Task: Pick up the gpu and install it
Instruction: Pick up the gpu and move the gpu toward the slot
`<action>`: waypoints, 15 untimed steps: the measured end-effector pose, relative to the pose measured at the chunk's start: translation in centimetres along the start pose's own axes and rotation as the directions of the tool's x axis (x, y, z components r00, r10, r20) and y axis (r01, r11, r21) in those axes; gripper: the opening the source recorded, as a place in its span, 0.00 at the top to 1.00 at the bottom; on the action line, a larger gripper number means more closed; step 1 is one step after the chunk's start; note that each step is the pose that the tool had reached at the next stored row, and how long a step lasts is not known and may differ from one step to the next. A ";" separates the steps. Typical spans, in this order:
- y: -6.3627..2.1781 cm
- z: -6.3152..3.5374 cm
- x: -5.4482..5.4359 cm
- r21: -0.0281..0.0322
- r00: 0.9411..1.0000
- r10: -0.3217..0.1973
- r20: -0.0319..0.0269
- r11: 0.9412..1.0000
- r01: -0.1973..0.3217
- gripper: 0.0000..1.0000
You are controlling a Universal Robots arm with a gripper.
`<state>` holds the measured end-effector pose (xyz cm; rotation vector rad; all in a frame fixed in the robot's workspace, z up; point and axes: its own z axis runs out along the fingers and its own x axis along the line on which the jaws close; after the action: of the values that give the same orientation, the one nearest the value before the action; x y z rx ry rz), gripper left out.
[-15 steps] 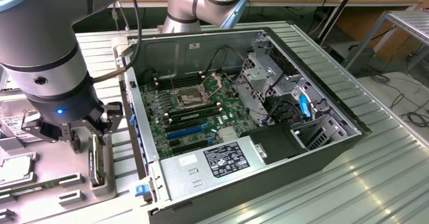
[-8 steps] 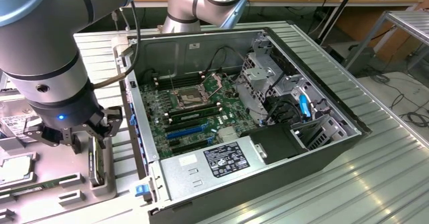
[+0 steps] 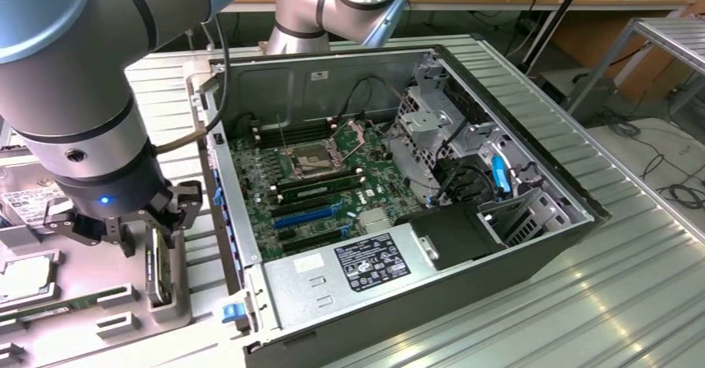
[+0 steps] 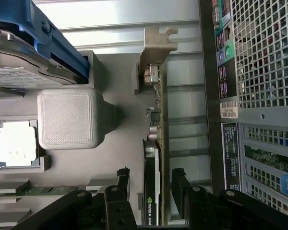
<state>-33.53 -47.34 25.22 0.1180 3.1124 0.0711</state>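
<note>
The gpu stands on its long edge in a slot of the grey parts tray, with its silver end bracket at the far end from my fingers. My gripper is open and straddles the card's black-faced end, with a small gap at each finger. In the exterior view the gripper hangs at the exterior view's left, just above the gpu, beside the open computer case. The green motherboard lies inside the case, with blue expansion slots near its front.
On the tray sit a hard drive in a blue carrier, a raised grey block, a processor chip and a memory stick. The case's perforated rear wall runs close alongside the card. A power supply fills the case's near corner.
</note>
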 end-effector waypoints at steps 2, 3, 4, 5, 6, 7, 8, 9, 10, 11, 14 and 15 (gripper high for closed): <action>-0.01 0.25 0.0 0.000 1.000 0.000 0.000 1.000 0.000 0.52; -0.02 0.34 0.0 0.000 1.000 0.000 0.000 1.000 0.000 0.52; -0.02 0.46 0.0 0.000 1.000 0.000 0.000 1.000 0.000 0.52; -0.04 0.47 0.0 0.000 1.000 0.000 0.000 1.000 0.000 0.52; -0.04 0.47 0.0 0.000 1.000 0.000 0.000 1.000 0.000 0.52; -0.07 0.49 0.0 0.000 1.000 0.000 0.000 1.000 0.000 0.52; -0.16 0.49 0.0 0.000 1.000 0.000 0.000 1.000 0.000 0.52; -0.18 0.49 0.0 0.000 1.000 0.000 0.000 1.000 0.000 0.52; -0.18 0.49 0.0 0.000 1.000 0.000 0.000 1.000 0.000 0.52; -0.19 0.49 0.0 0.000 1.000 0.000 0.000 1.000 0.000 0.52; -0.19 0.50 0.0 0.000 1.000 0.000 0.000 1.000 0.000 0.52; -0.19 0.53 0.0 0.000 1.000 0.000 0.000 1.000 0.000 0.52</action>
<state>-33.54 -47.50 24.67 0.1181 3.1126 0.0709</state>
